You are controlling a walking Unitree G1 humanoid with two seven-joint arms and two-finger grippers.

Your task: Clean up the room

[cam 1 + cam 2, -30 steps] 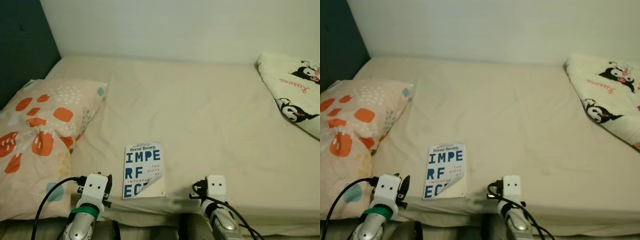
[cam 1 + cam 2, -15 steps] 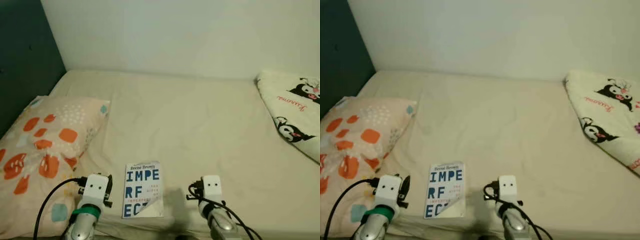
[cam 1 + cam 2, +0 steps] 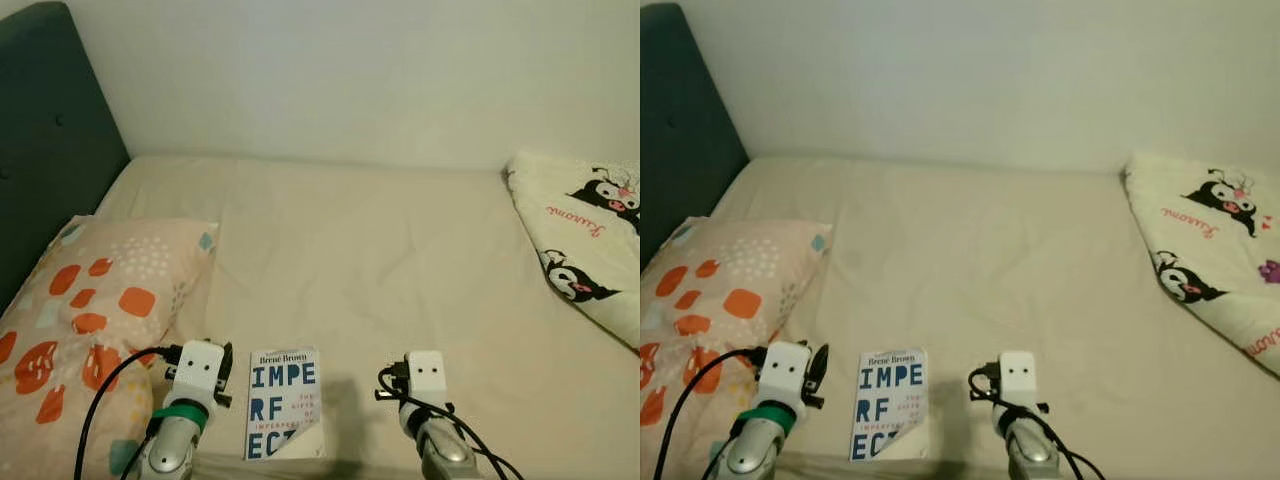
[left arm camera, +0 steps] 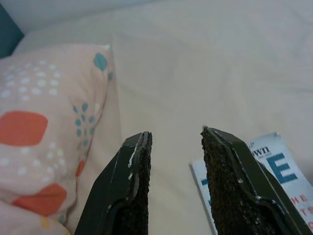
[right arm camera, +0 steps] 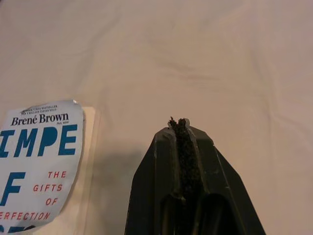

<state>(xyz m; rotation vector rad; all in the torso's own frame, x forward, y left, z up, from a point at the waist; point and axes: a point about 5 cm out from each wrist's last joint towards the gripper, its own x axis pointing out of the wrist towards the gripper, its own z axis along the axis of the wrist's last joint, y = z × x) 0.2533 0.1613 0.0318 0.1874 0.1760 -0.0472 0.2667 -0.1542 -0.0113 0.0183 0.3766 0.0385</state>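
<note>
Lying flat near the bed's (image 3: 400, 260) front edge, the book (image 3: 285, 402) looks light, thin and floppy, its corner curling. Best pinched at a long edge. Left end effector (image 4: 175, 183) hangs open beside it; right end effector (image 5: 182, 128) is closed, empty.

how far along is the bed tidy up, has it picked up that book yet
Not yet. Done: nothing visibly put away. The book lies flat on the bed, its cover corner curled, between both arms. In hand: nothing; the left gripper is open beside the pillow, the right gripper is shut and empty. Left: grasp the book and remove it.
</note>
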